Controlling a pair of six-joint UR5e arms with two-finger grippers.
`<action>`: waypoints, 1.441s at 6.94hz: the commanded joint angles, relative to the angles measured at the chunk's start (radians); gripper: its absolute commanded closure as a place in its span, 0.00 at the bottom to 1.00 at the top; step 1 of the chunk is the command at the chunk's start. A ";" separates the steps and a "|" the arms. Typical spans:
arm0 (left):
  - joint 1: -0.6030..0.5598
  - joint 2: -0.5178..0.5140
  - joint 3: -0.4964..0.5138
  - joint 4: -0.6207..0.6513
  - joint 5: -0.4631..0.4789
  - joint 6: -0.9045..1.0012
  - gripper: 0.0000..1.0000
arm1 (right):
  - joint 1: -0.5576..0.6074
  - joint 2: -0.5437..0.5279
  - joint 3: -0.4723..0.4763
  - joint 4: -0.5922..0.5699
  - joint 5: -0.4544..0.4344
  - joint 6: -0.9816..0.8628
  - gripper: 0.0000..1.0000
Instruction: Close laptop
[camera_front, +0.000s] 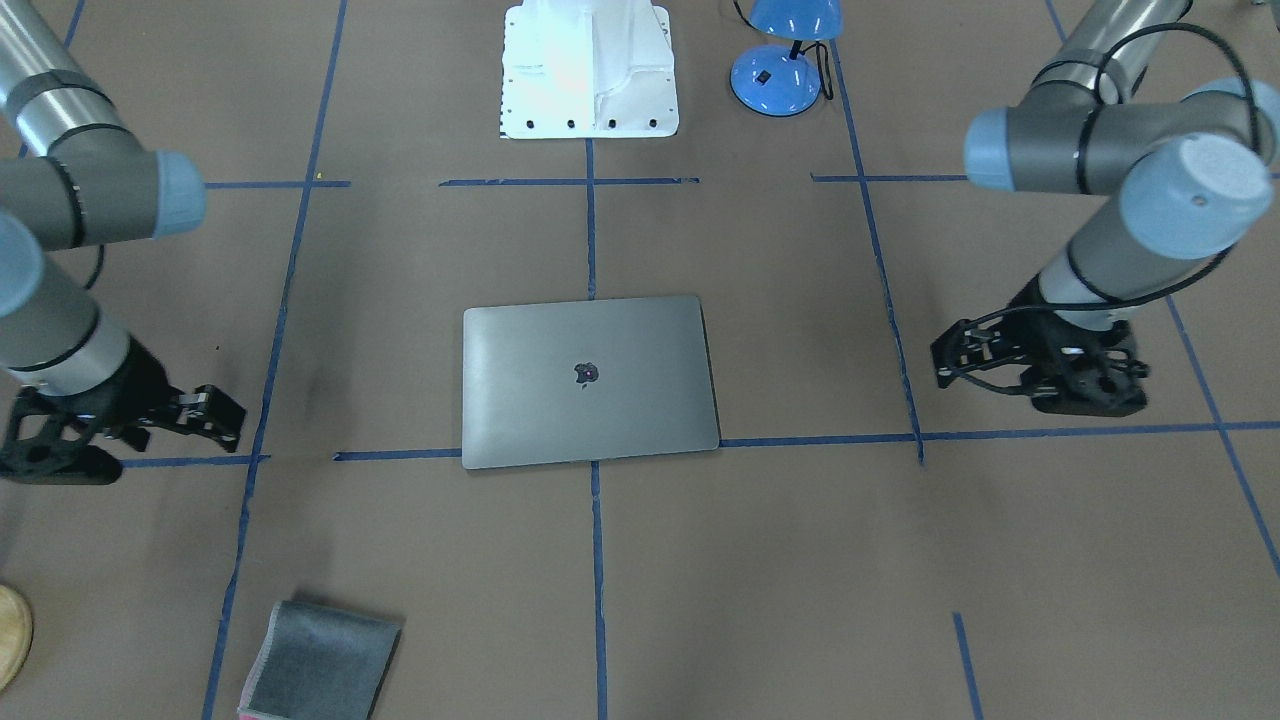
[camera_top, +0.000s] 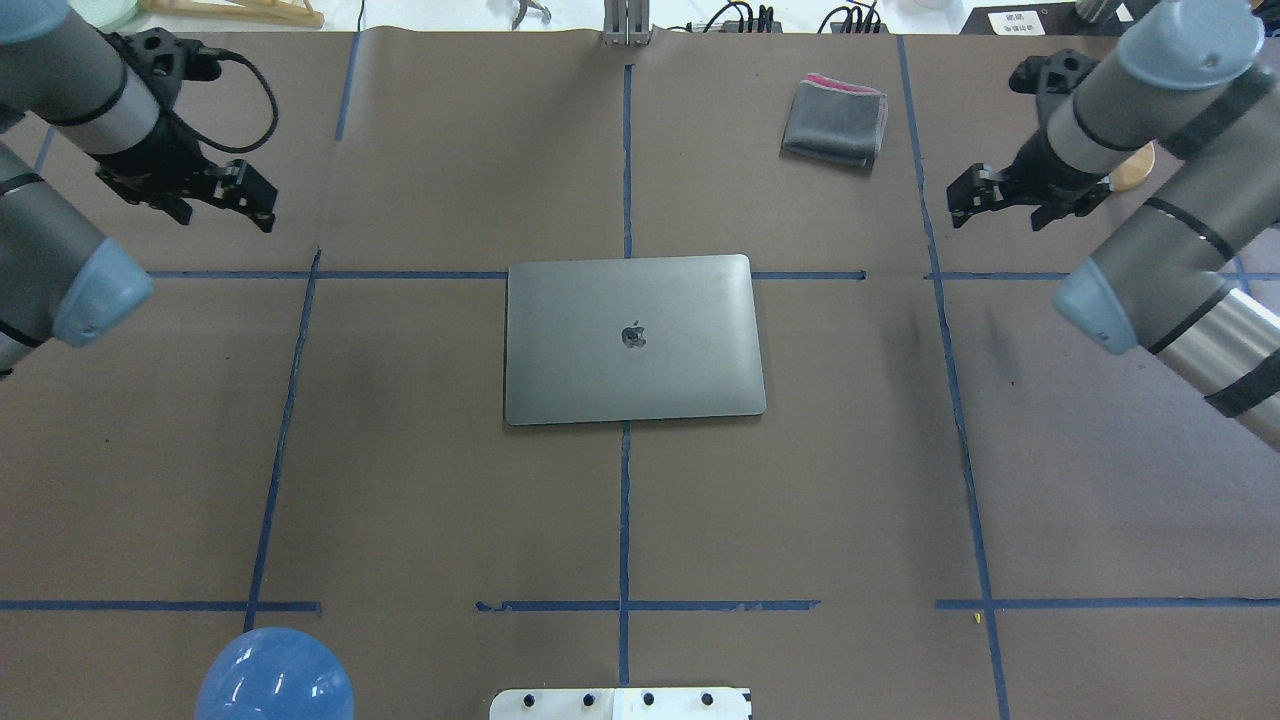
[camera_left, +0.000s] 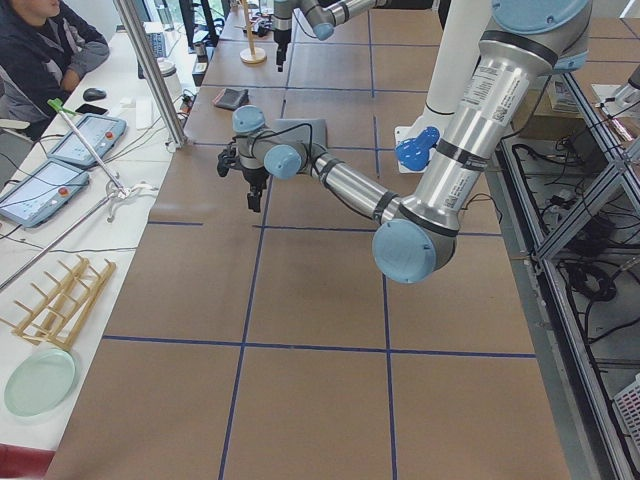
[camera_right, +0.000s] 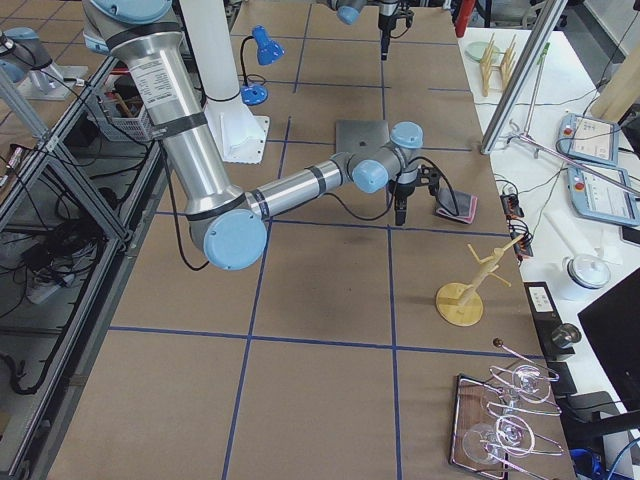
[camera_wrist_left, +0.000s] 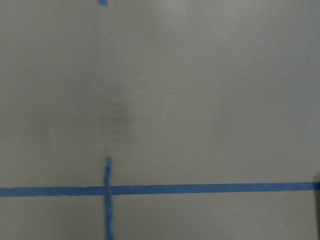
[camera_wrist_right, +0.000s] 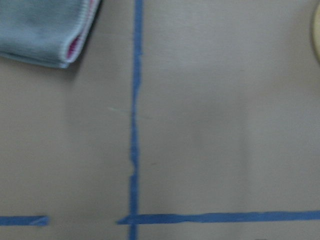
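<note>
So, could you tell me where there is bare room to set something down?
Bare on both sides of the laptop, out to the left gripper and the right gripper, and between laptop and white robot base. Crowded only at the far corner around the folded cloth.

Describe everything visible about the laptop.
The laptop is a slim grey slab, metal by its look, with rounded corners and a dark apple logo centred on its lid. It is shut, so no keys or screen show. It lies flat, slightly skewed, in the middle of the brown table, over a blue tape line. Only the table touches it; the left gripper and right gripper stand well off.
</note>
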 joint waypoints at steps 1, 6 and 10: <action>-0.171 0.152 -0.015 0.049 -0.006 0.367 0.00 | 0.232 -0.158 0.006 -0.003 0.127 -0.354 0.00; -0.407 0.364 -0.018 0.091 -0.188 0.463 0.00 | 0.470 -0.412 0.150 -0.212 0.211 -0.544 0.02; -0.407 0.455 -0.021 0.074 -0.181 0.474 0.00 | 0.468 -0.432 0.169 -0.198 0.201 -0.558 0.00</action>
